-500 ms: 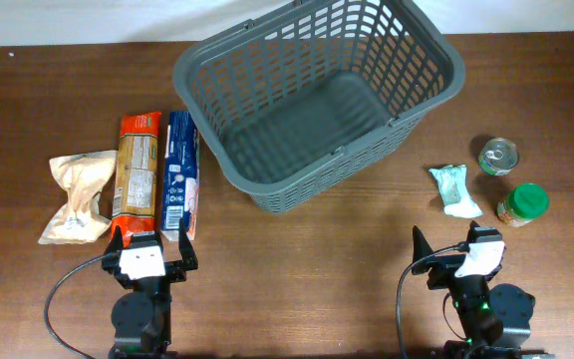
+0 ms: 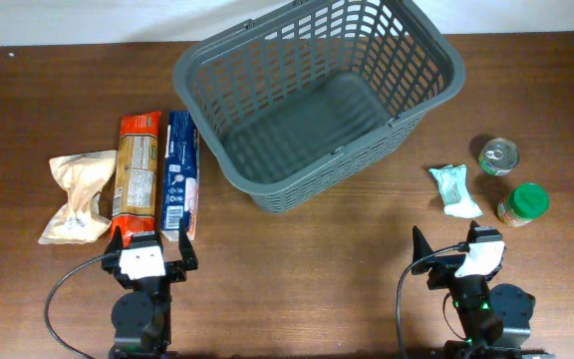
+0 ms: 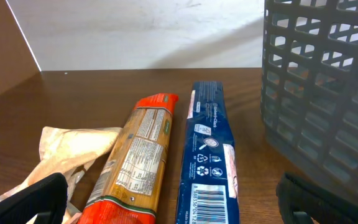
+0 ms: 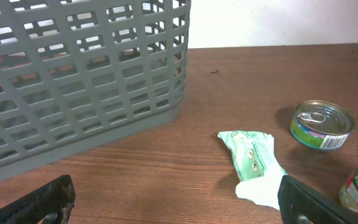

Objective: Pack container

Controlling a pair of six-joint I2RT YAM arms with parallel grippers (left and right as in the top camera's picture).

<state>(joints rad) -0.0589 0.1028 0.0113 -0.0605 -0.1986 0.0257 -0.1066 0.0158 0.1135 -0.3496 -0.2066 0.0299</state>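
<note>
Left pincer [image 3: 176, 205] gapes before blue packet [image 3: 207, 155]; barcode [image 3: 205, 200] visible, lettering illegible.

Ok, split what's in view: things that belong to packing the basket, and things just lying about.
For the job: grey basket, beige bag, orange packet, blue packet, green-white pouch, tin can, green-lidded jar.
Just there: wooden table, white wall; no stray items visible.
</note>
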